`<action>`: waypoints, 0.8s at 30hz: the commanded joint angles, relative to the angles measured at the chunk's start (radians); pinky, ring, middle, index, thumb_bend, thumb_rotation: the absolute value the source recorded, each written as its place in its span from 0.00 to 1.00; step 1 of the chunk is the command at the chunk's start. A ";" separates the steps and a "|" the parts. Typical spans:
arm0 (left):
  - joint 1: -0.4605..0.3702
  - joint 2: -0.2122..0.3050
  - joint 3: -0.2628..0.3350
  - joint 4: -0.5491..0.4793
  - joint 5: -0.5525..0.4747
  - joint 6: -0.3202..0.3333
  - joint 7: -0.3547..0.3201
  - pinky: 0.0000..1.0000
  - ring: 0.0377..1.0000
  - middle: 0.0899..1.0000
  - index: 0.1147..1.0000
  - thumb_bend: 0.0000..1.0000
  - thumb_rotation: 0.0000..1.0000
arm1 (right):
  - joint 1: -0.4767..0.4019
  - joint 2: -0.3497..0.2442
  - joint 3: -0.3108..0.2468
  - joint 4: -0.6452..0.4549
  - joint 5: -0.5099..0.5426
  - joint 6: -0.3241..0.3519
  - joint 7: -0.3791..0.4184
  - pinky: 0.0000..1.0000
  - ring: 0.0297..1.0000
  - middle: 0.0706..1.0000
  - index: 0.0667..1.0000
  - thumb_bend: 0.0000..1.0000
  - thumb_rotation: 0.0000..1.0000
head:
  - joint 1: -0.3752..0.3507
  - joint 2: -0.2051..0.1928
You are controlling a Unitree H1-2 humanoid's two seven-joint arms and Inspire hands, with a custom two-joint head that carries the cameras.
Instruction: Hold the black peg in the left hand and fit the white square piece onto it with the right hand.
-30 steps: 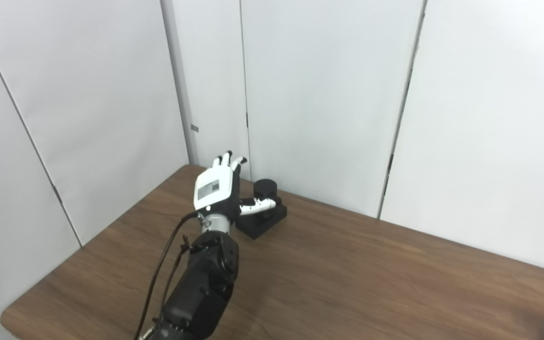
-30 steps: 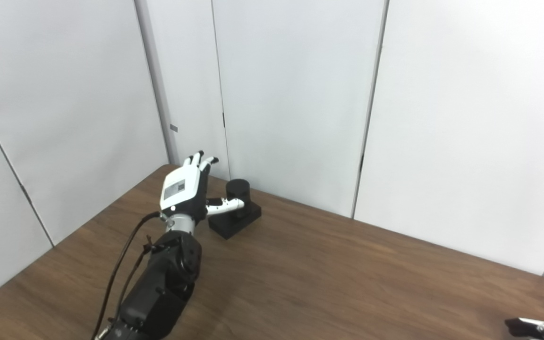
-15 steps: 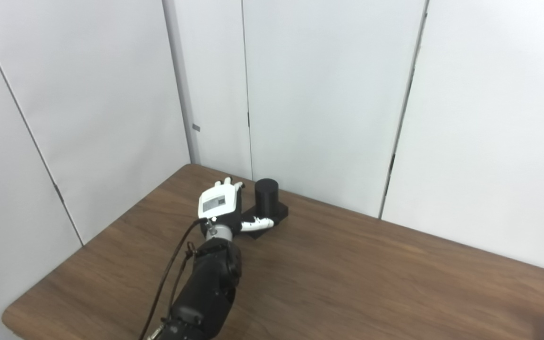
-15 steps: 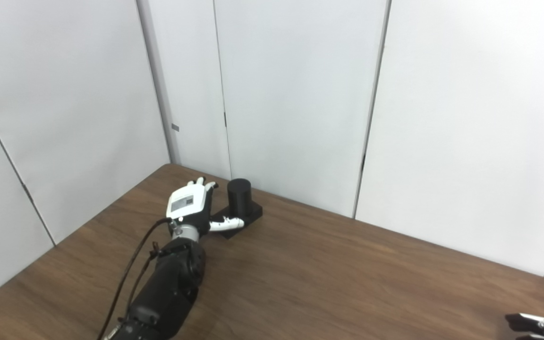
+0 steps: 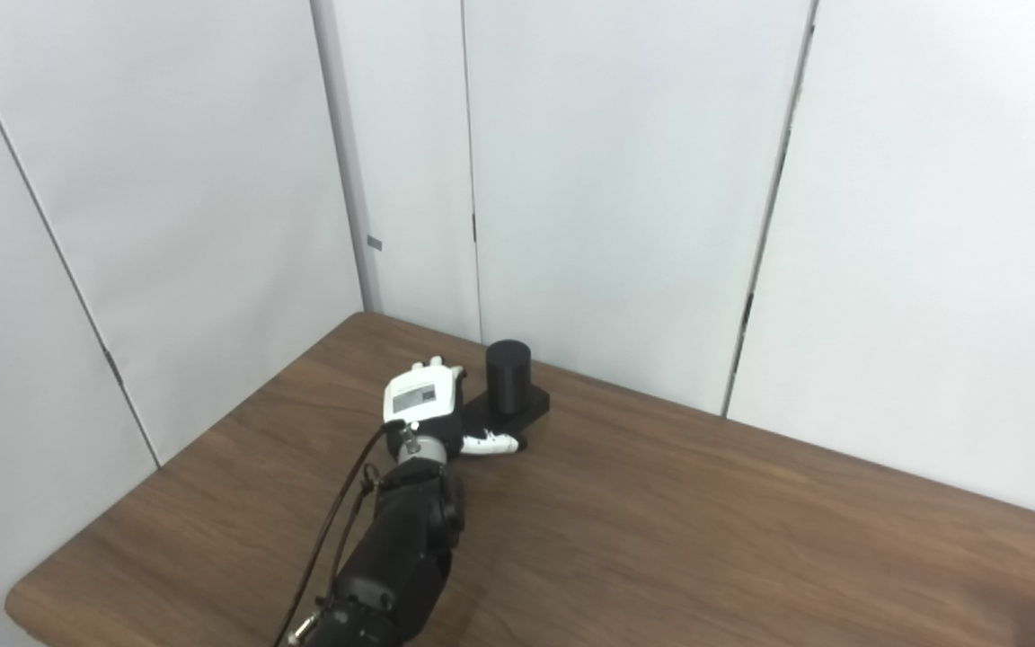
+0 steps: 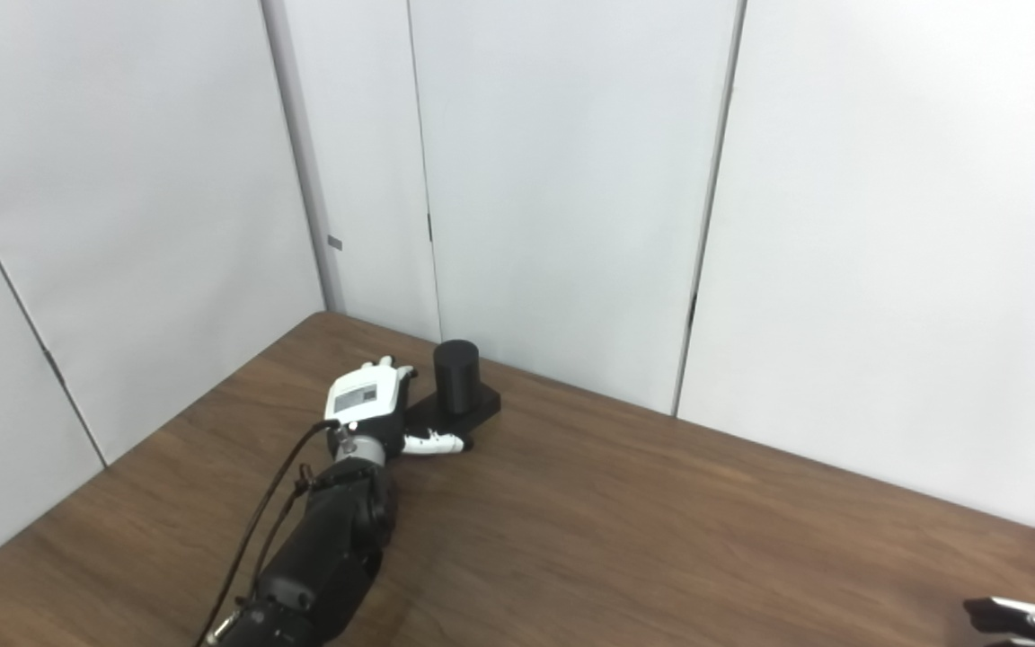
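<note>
On your far left, white wall panels (image 5: pixel 167 180) meet at a corner behind the wooden table (image 5: pixel 661 539). Your left arm comes in from the bottom edge and stretches toward the table's back corner. The left hand (image 5: pixel 423 404) sits low over the tabletop, back of the hand facing up, with its fingers (image 5: pixel 437 363) pointing away from you and its thumb (image 5: pixel 490 442) spread out to the right. It holds nothing, and fingers and thumb stand apart.

Just right of that hand you see the black peg (image 5: pixel 508 377), an upright cylinder on a flat black base (image 5: pixel 531 415). The base lies right against the hand's inner side, with the thumb across its near corner; you cannot tell whether they touch.

At the far right bottom corner, only the tip of your right hand (image 6: pixel 1016 620) shows. You cannot tell whether it is spread or closed.
</note>
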 commanded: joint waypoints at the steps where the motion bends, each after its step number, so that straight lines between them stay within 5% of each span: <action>1: -0.063 0.037 -0.007 0.011 0.008 0.003 0.010 0.94 1.00 1.00 0.85 1.00 0.55 | -0.024 -0.006 -0.010 -0.037 0.003 -0.001 -0.001 0.45 0.58 0.62 0.62 0.67 0.00 | -0.001 0.002; 15: -0.094 0.077 -0.035 0.103 -0.030 0.003 0.018 0.95 1.00 1.00 0.82 1.00 0.54 | -0.009 0.004 -0.006 -0.116 -0.017 0.065 0.029 0.46 0.58 0.63 0.62 0.68 0.00 | -0.014 0.012; 24: -0.094 0.117 -0.070 0.126 -0.107 0.000 -0.050 1.00 1.00 0.99 0.74 0.95 0.50 | -0.003 0.010 -0.007 -0.143 -0.013 0.081 0.037 0.49 0.59 0.63 0.62 0.68 0.00 | -0.023 0.019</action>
